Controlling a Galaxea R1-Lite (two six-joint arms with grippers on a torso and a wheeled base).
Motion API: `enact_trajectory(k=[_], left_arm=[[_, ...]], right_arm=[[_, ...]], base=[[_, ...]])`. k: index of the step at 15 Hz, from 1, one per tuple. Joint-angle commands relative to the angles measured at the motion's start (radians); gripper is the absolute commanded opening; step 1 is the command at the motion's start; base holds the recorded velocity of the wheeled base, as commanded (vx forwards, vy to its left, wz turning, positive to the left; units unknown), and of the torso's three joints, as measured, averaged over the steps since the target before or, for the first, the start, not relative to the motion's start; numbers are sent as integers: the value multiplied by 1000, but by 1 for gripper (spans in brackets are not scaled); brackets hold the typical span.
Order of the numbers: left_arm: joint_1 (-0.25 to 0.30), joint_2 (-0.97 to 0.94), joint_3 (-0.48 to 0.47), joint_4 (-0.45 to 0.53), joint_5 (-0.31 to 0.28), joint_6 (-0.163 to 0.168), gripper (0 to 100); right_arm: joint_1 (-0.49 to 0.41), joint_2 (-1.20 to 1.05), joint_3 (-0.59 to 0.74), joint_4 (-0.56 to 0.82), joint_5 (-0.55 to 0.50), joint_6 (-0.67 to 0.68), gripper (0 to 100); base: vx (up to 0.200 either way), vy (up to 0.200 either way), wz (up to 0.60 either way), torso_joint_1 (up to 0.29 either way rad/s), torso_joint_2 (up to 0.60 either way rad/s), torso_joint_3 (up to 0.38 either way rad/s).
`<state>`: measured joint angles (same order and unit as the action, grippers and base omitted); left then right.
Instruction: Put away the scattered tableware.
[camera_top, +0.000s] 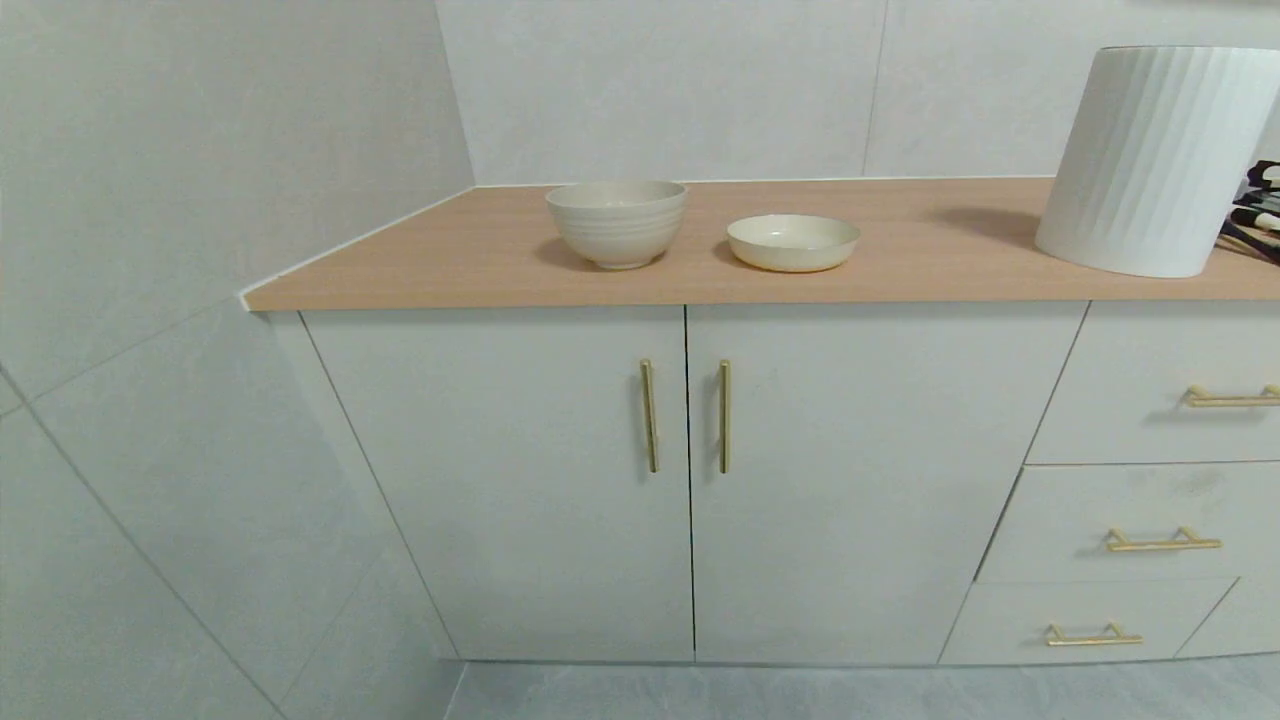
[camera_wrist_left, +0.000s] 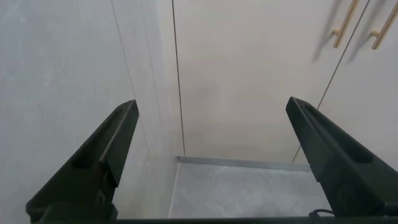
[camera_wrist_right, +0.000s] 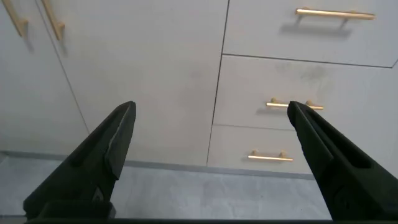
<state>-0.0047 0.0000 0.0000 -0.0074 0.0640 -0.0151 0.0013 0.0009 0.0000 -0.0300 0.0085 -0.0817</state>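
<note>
Head view shows the bowl (camera_top: 617, 222) on the table (camera_top: 450, 270) at nine o'clock of the shallow dish (camera_top: 793, 241), both well above the left claw (camera_wrist_left: 210, 106) and right claw (camera_wrist_right: 211, 106), each out of that view with jaws apart low before the cabinet (camera_top: 500, 480), the left likely nearer the bowl.
</note>
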Motion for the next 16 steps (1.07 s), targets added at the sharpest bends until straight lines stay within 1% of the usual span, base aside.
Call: enact_trajectory(k=[1,2,3,5,6,8,12,14,15,16], left_arm=[[0,0,0,0,0,0,100],[0,0,0,0,0,0,100],[0,0,0,0,0,0,100],[0,0,0,0,0,0,100],[0,0,0,0,0,0,100],[0,0,0,0,0,0,100],[0,0,0,0,0,0,100],[0,0,0,0,0,0,100],[0,0,0,0,0,0,100],[0,0,0,0,0,0,100]], right_arm=[[0,2,-54,-59,1,16,100],[5,31,-121,-59,10,39,100],[25,119,-172,-22,61,37,100],[52,309,-216,-13,217,43,100],[52,416,-239,-14,271,43,100],[72,590,-287,-21,324,42,100],[279,863,-393,-74,314,54,100],[336,979,-445,-108,304,69,100],[390,1122,-512,-154,304,76,100],[425,1228,-569,-188,304,77,100]], base=[[0,0,0,0,0,0],[0,0,0,0,0,0],[0,0,0,0,0,0],[0,0,0,0,0,0],[0,0,0,0,0,0],[0,0,0,0,0,0],[0,0,0,0,0,0],[0,0,0,0,0,0],[0,0,0,0,0,0],[0,0,0,0,0,0]])
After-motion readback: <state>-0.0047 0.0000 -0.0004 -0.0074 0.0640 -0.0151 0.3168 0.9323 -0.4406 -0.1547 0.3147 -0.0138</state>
